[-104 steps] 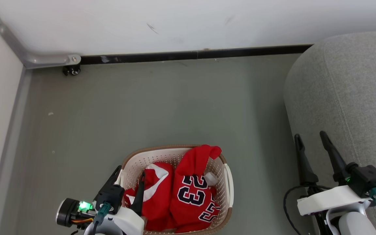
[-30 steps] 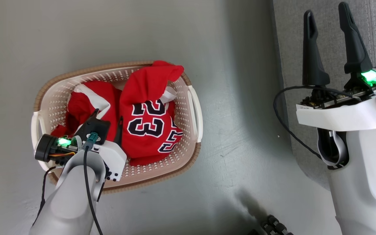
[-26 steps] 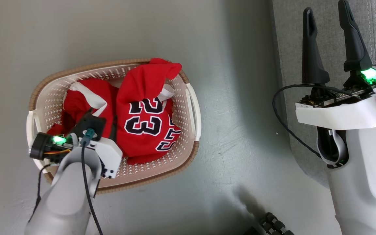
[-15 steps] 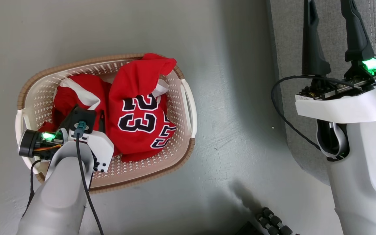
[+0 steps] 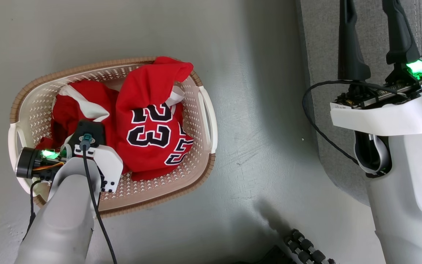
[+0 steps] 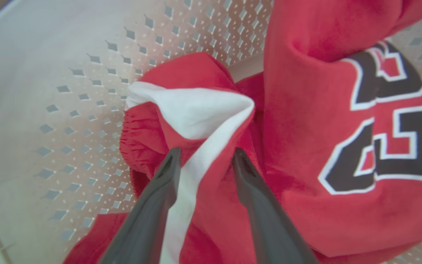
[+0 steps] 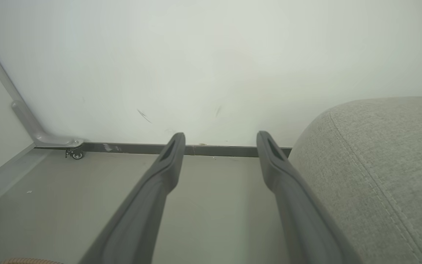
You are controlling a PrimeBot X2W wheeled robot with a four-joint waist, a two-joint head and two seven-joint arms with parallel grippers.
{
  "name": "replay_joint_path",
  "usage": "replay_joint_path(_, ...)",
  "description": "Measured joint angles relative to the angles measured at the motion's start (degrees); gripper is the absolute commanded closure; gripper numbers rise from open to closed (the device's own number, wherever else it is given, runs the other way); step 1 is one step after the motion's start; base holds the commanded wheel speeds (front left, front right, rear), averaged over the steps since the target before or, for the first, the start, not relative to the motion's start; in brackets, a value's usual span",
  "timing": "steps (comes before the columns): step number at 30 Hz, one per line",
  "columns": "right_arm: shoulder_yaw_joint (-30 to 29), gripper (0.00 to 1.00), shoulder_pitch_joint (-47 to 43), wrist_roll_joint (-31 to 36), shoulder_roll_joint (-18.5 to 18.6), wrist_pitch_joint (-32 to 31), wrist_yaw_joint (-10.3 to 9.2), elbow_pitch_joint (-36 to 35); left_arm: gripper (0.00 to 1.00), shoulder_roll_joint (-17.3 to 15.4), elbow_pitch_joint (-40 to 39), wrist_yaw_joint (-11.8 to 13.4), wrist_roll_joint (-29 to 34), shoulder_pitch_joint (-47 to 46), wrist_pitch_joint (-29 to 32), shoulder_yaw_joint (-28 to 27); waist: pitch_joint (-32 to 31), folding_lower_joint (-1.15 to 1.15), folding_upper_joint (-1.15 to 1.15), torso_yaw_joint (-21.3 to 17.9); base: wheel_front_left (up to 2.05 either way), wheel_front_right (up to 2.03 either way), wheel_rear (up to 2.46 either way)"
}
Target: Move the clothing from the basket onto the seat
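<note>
The cream basket [image 5: 204,116] with a brown rim stands on the floor at the left of the head view. It holds the clothing: a red jersey [image 5: 148,124] marked 23, and a second red garment with white panels [image 5: 73,108] beside it. My left arm reaches down into the basket, its wrist [image 5: 86,146] above that second garment. In the left wrist view my left gripper [image 6: 205,156] straddles a raised red-and-white fold [image 6: 196,110], its fingers apart with cloth between them. My right gripper [image 5: 372,14] stands open and empty over the grey seat [image 5: 321,73].
The basket and the seat [image 7: 379,165] are separated by bare grey floor [image 5: 262,110]. A white wall with a dark skirting strip [image 7: 218,150] and a small caster [image 7: 74,154] lie ahead of the right gripper [image 7: 220,141]. A black ribbed part [image 5: 306,249] shows at the head view's bottom edge.
The head camera has tilted well down. My left gripper has sunk deeper into the basket and its fingers have drawn closer around the red-and-white fold. The right gripper stays open.
</note>
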State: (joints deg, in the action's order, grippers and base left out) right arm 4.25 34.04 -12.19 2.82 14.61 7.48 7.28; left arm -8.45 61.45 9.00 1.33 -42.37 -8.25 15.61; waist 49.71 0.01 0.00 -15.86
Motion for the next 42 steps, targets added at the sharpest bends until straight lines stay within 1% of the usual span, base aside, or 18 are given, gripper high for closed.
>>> replay_joint_path(1, 0.0, 0.0, 0.2, 0.0, 0.0, 0.0, 0.0, -0.1, 0.52, 0.1, 0.2, 0.2, 0.0, -0.1, 0.0, 0.0, 0.0, 0.0, 0.0, 0.0, 0.0, 0.0, 0.0)
replay_joint_path(2, 0.0, 0.0, 0.2, 0.0, 0.0, 0.0, 0.0, -0.1, 0.64, 0.1, 0.3, 0.2, 0.0, -0.2, 0.0, 0.0, 0.1, 0.0, 0.0, -0.1, 0.0, 0.0, 0.0)
replay_joint_path(3, 0.0, 0.0, 0.2, 0.0, 0.0, 0.0, 0.0, -0.1, 0.8, 0.2, 0.5, 0.2, 0.0, -0.3, 0.0, 0.0, 0.1, 0.0, 0.0, -0.1, 0.0, 0.0, 0.0)
replay_joint_path(4, 0.0, 0.0, 0.2, 0.0, 0.0, 0.0, 0.0, -0.1, 0.98, 0.3, 0.6, 0.2, 0.0, -0.4, 0.0, 0.0, 0.1, 0.0, 0.0, -0.1, 0.0, 0.0, 0.0)
replay_joint_path(5, -0.1, 0.0, 0.2, 0.0, 0.0, 0.0, 0.0, -0.1, 1.0, 0.5, 0.7, 0.3, 0.0, -0.5, -0.1, 0.0, 0.1, 0.0, 0.0, -0.1, 0.0, 0.0, 0.0)
replay_joint_path(10, -0.3, 0.0, 0.2, 0.0, 0.0, 0.0, 0.0, -0.1, 1.0, 1.4, 0.6, 0.6, -0.9, -0.7, -1.5, -0.8, 0.1, 0.0, 0.0, 0.1, 0.0, 0.0, 0.0)
replay_joint_path(16, -0.2, 0.0, 0.3, -0.5, 0.0, 0.0, 0.0, 0.0, 1.0, 1.7, -0.9, 0.8, -2.0, -1.6, -4.0, -2.2, -0.1, 0.0, 0.0, 0.5, 0.0, 0.0, 0.0)
replay_joint_path(29, -0.1, 0.0, 1.5, -0.5, 0.0, 0.0, 0.0, 0.5, 1.0, 1.5, -3.4, 1.0, -3.2, -1.6, -5.5, -2.5, -1.6, 0.0, 0.0, 1.8, 0.0, 0.0, 0.0)
replay_joint_path(39, -0.8, 0.0, 1.4, -0.2, 0.1, 0.0, 0.0, 2.0, 1.0, 1.8, -8.8, 1.0, -3.1, -1.1, -6.0, -1.9, -3.8, 0.0, 0.0, 3.1, 0.0, 0.0, 0.0)
replay_joint_path(42, -0.7, 0.0, 1.4, 0.2, 0.1, 0.0, 0.0, 2.4, 1.0, 1.8, -13.1, 1.0, -3.1, -1.0, -6.0, -1.7, -4.6, 0.0, 0.0, 3.6, 0.0, 0.0, 0.0)
